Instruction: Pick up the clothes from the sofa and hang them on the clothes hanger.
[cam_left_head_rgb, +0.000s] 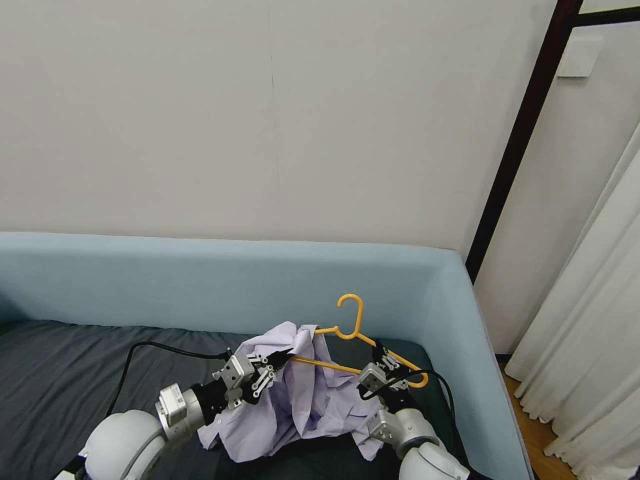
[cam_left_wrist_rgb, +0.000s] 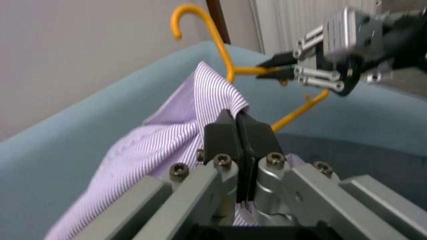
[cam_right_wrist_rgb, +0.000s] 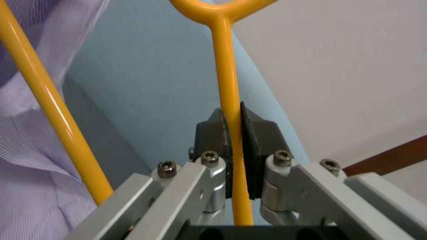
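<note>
Between closed pads of the right gripper (cam_right_wrist_rgb: 233, 131) sits the yellow hanger (cam_right_wrist_rgb: 225, 70); left gripper (cam_left_wrist_rgb: 238, 127), clamped on the striped shirt (cam_left_wrist_rgb: 160, 150), is just beside it — best hold hanger steady, ease fabric over w/o slack.

Looking like a home living room
A sofa (cam_left_head_rgb: 250, 280) is sitting against a plain wall (cam_left_head_rgb: 250, 120); curtains (cam_left_head_rgb: 595, 350) are hanging beside it

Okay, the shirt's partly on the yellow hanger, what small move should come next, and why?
Probably ease the left gripper, shut on the shirt, further along the hanger so the fabric slides over its arm. The right gripper clamps the hanger, yet most of the shirt hangs bunched below it over the sofa.
</note>
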